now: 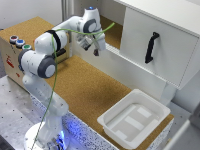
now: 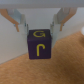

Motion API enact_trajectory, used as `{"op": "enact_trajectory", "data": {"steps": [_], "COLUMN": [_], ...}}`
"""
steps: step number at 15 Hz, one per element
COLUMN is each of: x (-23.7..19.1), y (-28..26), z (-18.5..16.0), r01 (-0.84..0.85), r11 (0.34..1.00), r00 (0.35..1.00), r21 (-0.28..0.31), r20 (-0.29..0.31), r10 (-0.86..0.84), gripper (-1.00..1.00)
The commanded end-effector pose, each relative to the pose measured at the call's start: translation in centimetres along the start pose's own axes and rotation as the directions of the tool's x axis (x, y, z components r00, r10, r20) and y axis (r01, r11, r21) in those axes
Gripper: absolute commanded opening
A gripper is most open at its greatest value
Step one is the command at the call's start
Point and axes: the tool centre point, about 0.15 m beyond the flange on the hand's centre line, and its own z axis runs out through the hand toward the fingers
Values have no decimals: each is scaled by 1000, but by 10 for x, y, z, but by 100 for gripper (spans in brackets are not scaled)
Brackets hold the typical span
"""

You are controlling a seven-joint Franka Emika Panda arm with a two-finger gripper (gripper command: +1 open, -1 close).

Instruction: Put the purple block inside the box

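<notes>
Gripping the purple block [image 2: 40,44] between our jaws, we are holding the gripper [image 2: 41,22] clenched on its sides above the cork surface [image 2: 65,65].

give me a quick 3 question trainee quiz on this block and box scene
1. True or false: the purple cube with yellow letters lies inside the white plastic box.
2. In the wrist view, the cube sits:
a) between the two gripper fingers
b) on the cork board, clear of the fingers
c) inside the box
3. Fill in: in the exterior view, the white box rests on the cork-covered table toward that view's lower ____.

Key:
1. False. The box looks empty, and the cube is up at the gripper.
2. a
3. right
</notes>
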Motion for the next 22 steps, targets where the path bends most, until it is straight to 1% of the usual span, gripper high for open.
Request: {"op": "enact_trajectory", "data": {"steps": [1, 4, 8, 11, 12, 16, 18, 21, 22], "x": [29, 53, 80, 83, 82, 86, 97, 113, 117], "y": [104, 153, 228, 273, 289, 345, 362, 384, 387], "z": [64, 81, 106, 121, 126, 145, 155, 167, 168], "r01": [-146, -234, -358, -429, -468, -607, -629, -675, -681], "r11": [987, 972, 930, 889, 865, 772, 749, 706, 700], "r00": [988, 971, 931, 898, 877, 783, 762, 718, 712], "r21": [70, 19, -87, -163, -180, -189, -208, -216, -215], "r20": [59, 52, 41, 30, 27, 27, 25, 29, 27], "r10": [142, 233, 362, 439, 480, 622, 647, 695, 701], "gripper": [-100, -100, -100, -100, -100, -100, -100, -100, -100]}}
